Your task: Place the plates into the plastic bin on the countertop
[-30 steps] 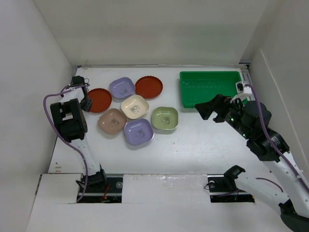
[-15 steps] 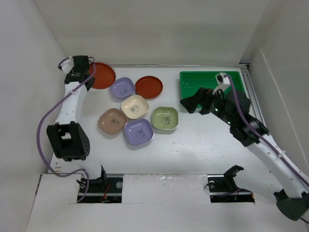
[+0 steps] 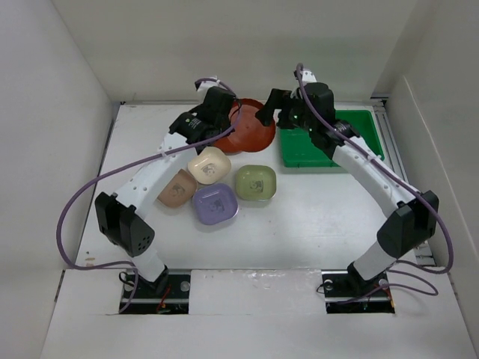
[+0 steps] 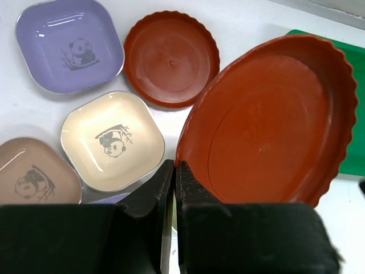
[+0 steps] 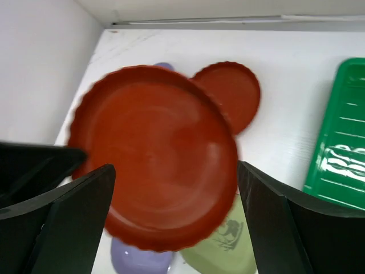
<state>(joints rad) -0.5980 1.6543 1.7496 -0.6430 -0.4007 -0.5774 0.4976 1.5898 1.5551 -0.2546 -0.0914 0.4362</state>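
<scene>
My left gripper point(image 4: 174, 165) is shut on the rim of a round red-orange plate point(image 4: 268, 120) and holds it tilted in the air, left of the green bin point(image 3: 329, 142). In the top view the held plate point(image 3: 253, 129) hangs between both grippers. My right gripper point(image 5: 177, 228) is open, its fingers point(image 5: 74, 222) wide on either side of the held plate point(image 5: 154, 154), not closed on it. The second red plate point(image 4: 171, 57), a lavender point(image 4: 69, 51), cream point(image 4: 112, 140) and tan-pink dish point(image 4: 34, 177) lie on the countertop point(image 3: 322, 217). The olive dish point(image 3: 256, 182) and second lavender dish point(image 3: 215, 203) lie nearer.
White walls enclose the countertop on the left, back and right. The bin holds no dishes in its visible part. The left arm point(image 3: 150, 172) stretches over the dishes on the left. The right arm point(image 3: 367, 172) crosses the bin's near edge.
My left gripper has lifted a red plate from the far left and carried it right towards the bin. My right gripper has swung left and away to meet it, staying open.
</scene>
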